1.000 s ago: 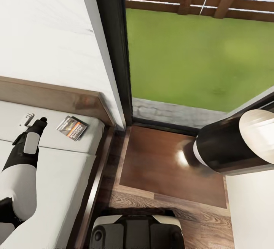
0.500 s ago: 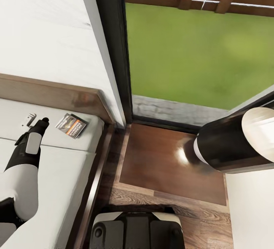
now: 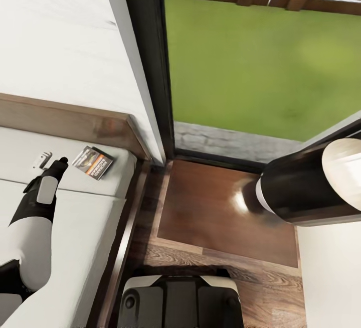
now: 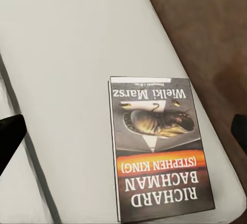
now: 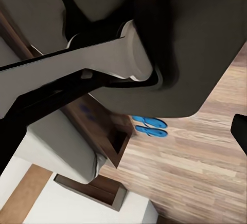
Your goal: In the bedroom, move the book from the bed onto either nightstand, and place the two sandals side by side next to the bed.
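Left hand [image 3: 59, 161] near the book [image 3: 93, 162] at the bed's [image 3: 85, 217] corner.
Head view: book beside headboard and mattress edge; floor [image 3: 225, 212] past it. Left wrist: fingers spread, book [image 4: 159, 152] between, untouched. Right wrist: sandals [image 5: 149, 126] together on floor; right hand's state unclear.

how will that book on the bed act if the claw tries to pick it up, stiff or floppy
Probably a bit floppy: the book looks like a thin paperback, so it may bend if pinched at one edge. It lies flat on the mattress, so getting a finger under it could be hard. It looks light, and a push would likely slide it toward the nearby corner.
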